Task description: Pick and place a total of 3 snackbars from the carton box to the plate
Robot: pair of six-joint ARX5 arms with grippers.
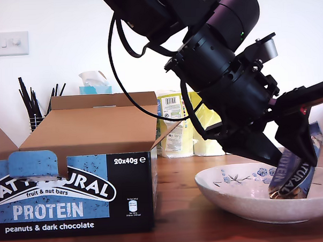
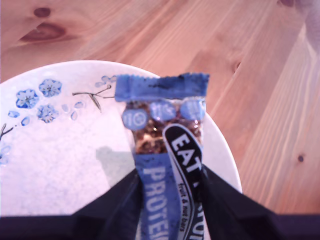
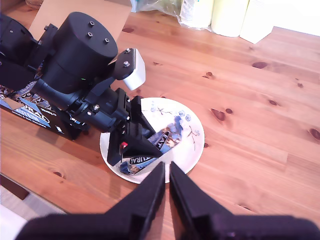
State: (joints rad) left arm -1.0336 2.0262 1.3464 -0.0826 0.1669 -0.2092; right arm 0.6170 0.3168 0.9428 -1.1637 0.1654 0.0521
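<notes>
A knotty pine table (image 1: 181,206) under a white wall is carrying everything, with my first pincer (image 2: 167,192) clenching a snackbar (image 2: 162,150) by its lower half and tilting it over the plate (image 1: 229,196), just beside the carton box (image 1: 73,192) reading "EAT NATURAL fruit & nut bars PROTEIN peanuts & dark chocolate 20x40g". The bar is looking light, fairly stiff and glossy-slick, so pinching across its flat middle seems safest, while my second pincer (image 3: 166,187) is hanging above the plate with jaws nearly closed, holding nothing.

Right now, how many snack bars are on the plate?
None lies free on the plate that I can see. My first gripper holds one snackbar just over it, not yet released. My second gripper hangs above, shut and empty. Inside the carton box is partly visible, with snackbars in it.
</notes>
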